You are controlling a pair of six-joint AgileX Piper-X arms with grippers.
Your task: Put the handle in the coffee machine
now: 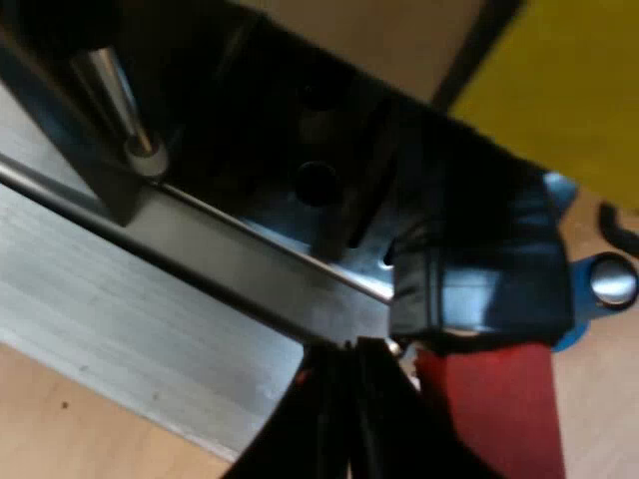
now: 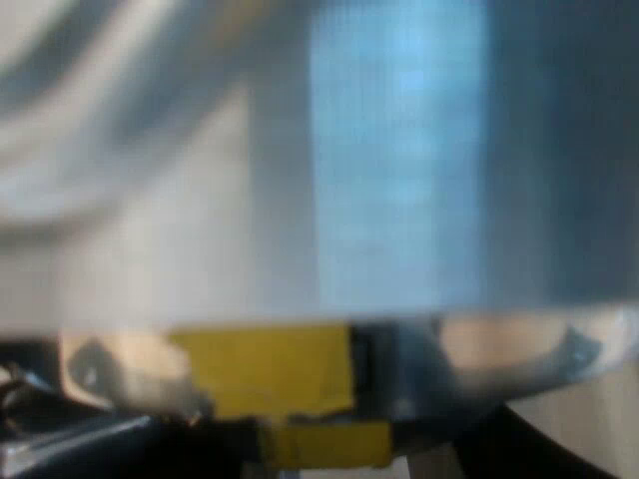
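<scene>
1. The dark handle lies at the machine's metal front.
2. The left gripper, closed on nothing, sits just beside its red end.
3. The handle's metal head is hidden; the right gripper is blurred, and its state cannot be told.

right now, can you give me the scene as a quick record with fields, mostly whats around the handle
espresso machine: metal front, very near the left hand
handle: dark, ending in red, at the machine's front
locked in: cannot tell
left hand: close beside the handle's red end
blue tamper: on the wooden surface, just past the handle
right wrist view: shiny metal surface close up, too blurred to identify; a yellow object next to it
</scene>
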